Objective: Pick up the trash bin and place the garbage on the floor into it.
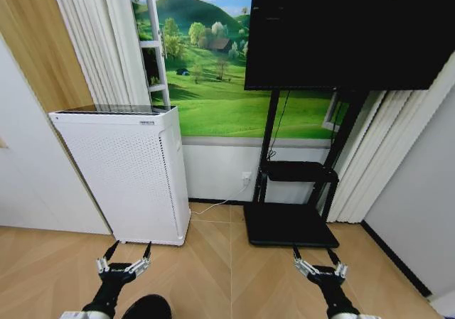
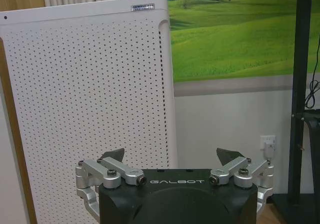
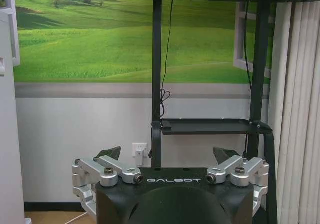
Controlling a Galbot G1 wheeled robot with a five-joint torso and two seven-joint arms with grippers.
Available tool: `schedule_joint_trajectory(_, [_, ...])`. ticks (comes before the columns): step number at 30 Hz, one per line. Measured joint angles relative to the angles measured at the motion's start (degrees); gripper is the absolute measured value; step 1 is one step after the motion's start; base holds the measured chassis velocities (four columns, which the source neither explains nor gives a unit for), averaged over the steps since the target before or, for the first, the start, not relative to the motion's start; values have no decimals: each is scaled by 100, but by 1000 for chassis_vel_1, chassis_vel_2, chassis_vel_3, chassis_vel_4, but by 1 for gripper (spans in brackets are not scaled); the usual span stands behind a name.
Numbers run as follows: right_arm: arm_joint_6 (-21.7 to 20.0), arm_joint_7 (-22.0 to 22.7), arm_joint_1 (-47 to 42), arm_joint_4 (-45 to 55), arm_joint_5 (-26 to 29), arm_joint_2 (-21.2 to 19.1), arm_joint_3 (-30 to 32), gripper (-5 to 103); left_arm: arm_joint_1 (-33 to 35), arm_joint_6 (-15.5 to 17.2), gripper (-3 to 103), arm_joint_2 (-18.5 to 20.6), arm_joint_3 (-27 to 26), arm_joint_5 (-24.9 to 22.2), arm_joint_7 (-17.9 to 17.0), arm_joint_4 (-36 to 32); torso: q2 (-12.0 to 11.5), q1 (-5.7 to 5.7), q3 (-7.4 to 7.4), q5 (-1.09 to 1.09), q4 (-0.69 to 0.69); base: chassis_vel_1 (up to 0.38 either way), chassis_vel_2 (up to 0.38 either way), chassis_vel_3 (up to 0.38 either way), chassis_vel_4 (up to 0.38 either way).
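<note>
While both arms are held out level well above the wooden floor point(image 1: 213, 276), the left pincer point(image 1: 128, 251) is hovering with its fingers spread just in front of the white perforated cabinet point(image 1: 128, 177). The right pincer point(image 1: 316, 255), equally spread and holding nothing, is pointing at the black TV stand point(image 1: 288, 219) to the cabinet's right. A dark rounded shape point(image 1: 146, 308), possibly the trash bin, is sitting near the left pincer, on the side away from the cabinet.
</note>
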Motion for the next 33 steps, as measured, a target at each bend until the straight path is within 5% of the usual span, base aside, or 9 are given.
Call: schedule_joint_trajectory(33, [0, -1, -3, 0, 0, 0, -1, 100, 1, -1, 100, 0, -1, 0, -1, 0, -16, -14, -16, -1, 1, 292, -247, -291, 260])
